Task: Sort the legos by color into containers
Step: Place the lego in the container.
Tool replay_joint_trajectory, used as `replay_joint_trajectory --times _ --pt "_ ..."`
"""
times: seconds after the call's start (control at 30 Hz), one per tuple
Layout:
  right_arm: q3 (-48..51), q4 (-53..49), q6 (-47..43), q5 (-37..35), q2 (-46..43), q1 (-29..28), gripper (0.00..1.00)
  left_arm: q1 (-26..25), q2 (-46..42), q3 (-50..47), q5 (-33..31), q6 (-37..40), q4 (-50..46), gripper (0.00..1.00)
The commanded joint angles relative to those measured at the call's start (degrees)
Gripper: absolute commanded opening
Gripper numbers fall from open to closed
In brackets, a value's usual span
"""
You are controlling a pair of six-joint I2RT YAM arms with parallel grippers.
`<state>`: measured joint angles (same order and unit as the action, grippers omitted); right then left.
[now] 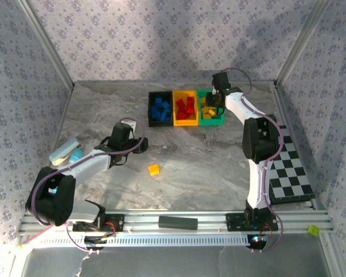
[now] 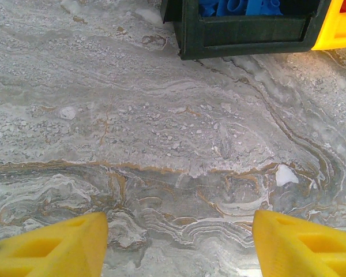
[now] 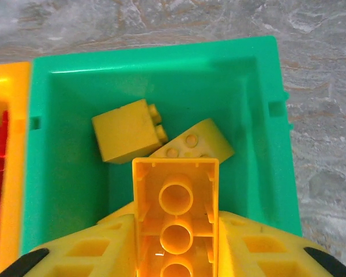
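Observation:
My right gripper (image 3: 176, 242) is shut on a yellow lego (image 3: 176, 202), hollow underside toward the camera, held over the green container (image 3: 63, 173). At least three yellow legos (image 3: 127, 130) lie inside that bin. In the top view the right gripper (image 1: 214, 103) hangs above the green container (image 1: 211, 122), beside the yellow-orange one (image 1: 185, 122) with red legos and the black one (image 1: 150, 109) with blue legos. One yellow lego (image 1: 154, 169) lies loose on the table. My left gripper (image 1: 143, 144) is open and empty; its wrist view has the left gripper (image 2: 180, 242) over bare marble near the black container (image 2: 248, 34).
A flat black bar (image 1: 177, 222) lies at the front rail. A checkered board (image 1: 288, 167) lies on the right beside the right arm. Patterned walls close in the table on three sides. A white and light-blue object (image 1: 66, 151) sits by the left arm.

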<state>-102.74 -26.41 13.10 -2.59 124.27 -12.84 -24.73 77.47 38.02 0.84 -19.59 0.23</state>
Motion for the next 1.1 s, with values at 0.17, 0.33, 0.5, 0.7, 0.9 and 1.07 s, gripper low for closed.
replay_joint_trajectory --times 0.17,0.33,0.5,0.7,0.9,1.07 --pt "-2.17 -2.16 -2.23 1.05 0.18 0.07 0.51 0.44 -1.38 2.49 3.75 1.14 -3.06 0.67" --pt "5.25 0.45 -2.54 0.77 -8.31 -1.94 0.51 -0.35 -4.27 0.59 6.77 0.09 -6.03 0.67" --pt "14.72 3.26 -2.05 0.61 -18.50 -5.03 0.52 -3.79 -7.88 -1.81 7.93 1.36 -11.36 0.67" --pt "27.51 6.38 -1.59 -1.08 -29.17 -9.96 0.52 -9.07 -8.46 -2.52 8.50 2.80 -16.19 0.69" --pt "39.94 6.97 -1.76 -1.91 -38.65 -13.01 0.52 -11.47 -5.80 -1.09 8.22 3.29 -18.77 0.78" --pt "47.19 7.17 -1.85 -3.02 -44.95 -13.22 0.53 -13.92 -3.10 0.36 7.47 2.08 -20.28 0.78"
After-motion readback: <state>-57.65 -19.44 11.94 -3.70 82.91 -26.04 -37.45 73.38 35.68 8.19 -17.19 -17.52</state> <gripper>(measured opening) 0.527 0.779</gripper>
